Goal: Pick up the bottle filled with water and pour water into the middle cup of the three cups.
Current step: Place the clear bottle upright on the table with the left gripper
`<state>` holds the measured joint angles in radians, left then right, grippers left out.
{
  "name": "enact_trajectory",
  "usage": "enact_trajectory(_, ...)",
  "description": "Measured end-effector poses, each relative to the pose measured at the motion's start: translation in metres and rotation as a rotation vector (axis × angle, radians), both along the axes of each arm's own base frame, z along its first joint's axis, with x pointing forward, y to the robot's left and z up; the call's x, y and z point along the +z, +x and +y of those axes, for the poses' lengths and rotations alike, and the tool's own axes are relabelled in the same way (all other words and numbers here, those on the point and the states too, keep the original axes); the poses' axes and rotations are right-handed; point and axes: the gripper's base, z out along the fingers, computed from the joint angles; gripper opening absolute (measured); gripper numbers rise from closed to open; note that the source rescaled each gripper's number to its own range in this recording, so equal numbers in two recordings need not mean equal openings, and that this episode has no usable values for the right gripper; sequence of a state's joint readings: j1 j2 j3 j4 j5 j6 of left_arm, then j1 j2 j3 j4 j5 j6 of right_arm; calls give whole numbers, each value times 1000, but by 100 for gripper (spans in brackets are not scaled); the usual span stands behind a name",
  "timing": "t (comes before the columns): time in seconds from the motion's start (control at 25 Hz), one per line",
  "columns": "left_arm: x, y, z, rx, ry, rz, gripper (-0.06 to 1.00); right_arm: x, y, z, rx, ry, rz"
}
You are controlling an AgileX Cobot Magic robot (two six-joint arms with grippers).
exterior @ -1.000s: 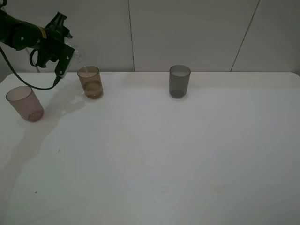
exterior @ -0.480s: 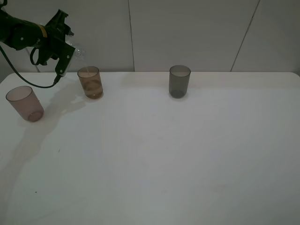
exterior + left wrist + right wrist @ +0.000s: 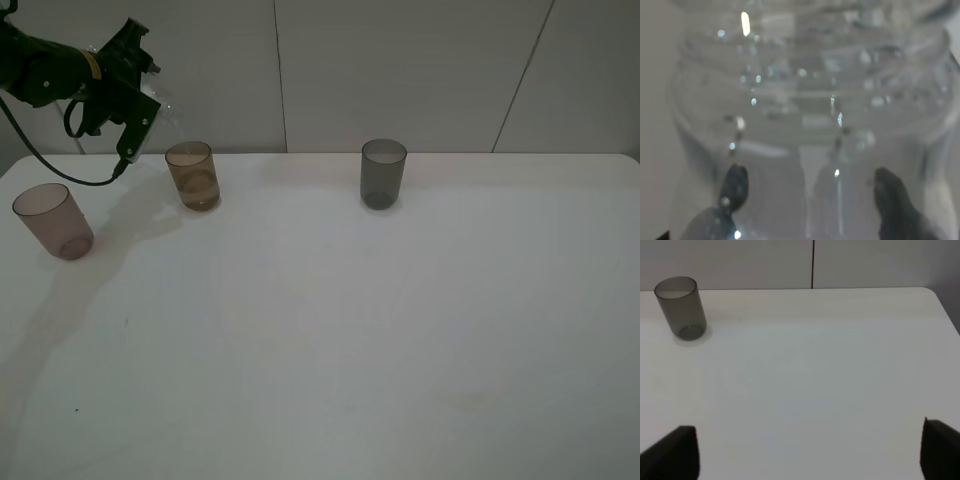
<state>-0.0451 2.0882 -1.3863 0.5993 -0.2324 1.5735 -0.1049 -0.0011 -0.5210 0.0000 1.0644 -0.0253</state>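
My left gripper (image 3: 148, 104) is shut on the clear bottle (image 3: 167, 112), which hangs tilted, neck toward the cups, just above and left of the amber middle cup (image 3: 192, 176). That cup holds some water. In the left wrist view the bottle (image 3: 810, 100) fills the frame, with dark fingertips (image 3: 735, 186) pressed on both its sides. The pinkish cup (image 3: 53, 220) stands at the left and the dark grey cup (image 3: 383, 173) at the right. My right gripper (image 3: 805, 452) is open over bare table, away from the grey cup (image 3: 681, 307).
The white table (image 3: 330, 330) stretches wide in front of the cups. A pale wall runs close behind them. A black cable (image 3: 60, 170) loops down from the left arm toward the table's back left corner.
The left gripper has lifted the bottle a little up and back from the amber cup's rim. The cups have stayed where they were.
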Motion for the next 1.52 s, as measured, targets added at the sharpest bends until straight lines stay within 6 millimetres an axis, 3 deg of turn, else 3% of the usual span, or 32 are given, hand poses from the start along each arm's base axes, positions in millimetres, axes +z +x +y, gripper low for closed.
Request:
enact_trajectory(0.44, 0, 0, -2, -36, 34, -10, 1, 0, 0, 0, 0, 0, 0)
enact_trajectory(0.76, 0, -2, -17, -63, 22, -6, 1, 0, 0, 0, 0, 0, 0)
enact_trajectory(1.12, 6, -4, -13, -23, 17, 19, 1, 0, 0, 0, 0, 0, 0)
enact_trajectory(1.32, 27, -7, -18, 68, -174, 3, 1, 0, 0, 0, 0, 0, 0)
enact_trajectory(1.52, 61, -20, -39, 211, -542, 42, 1, 0, 0, 0, 0, 0, 0)
